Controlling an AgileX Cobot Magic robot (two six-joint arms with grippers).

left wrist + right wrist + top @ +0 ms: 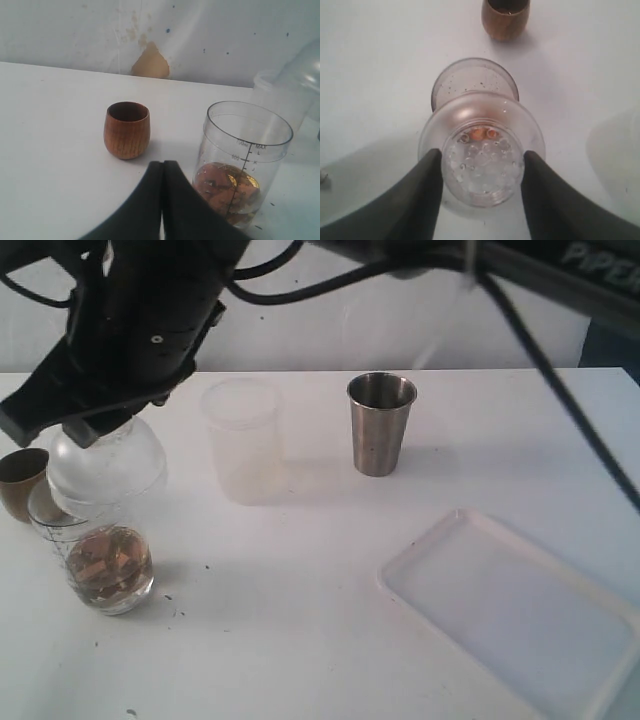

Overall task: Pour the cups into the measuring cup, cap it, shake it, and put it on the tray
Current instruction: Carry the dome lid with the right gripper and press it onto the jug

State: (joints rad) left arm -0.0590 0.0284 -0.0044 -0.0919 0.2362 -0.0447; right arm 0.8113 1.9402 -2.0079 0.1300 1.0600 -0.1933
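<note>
Right wrist view: right gripper (pixel 482 156) pinches the dome lid (pixel 481 130) above the measuring cup (pixel 470 80); left gripper (pixel 162 167) closed tight, empty

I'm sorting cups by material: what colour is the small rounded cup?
Brown with visible wood grain; the wooden cup shows best in the left wrist view.

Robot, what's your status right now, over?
Left gripper shut, empty. Right gripper holds dome lid above measuring cup, not yet capped. Nothing blocks its rim.
</note>
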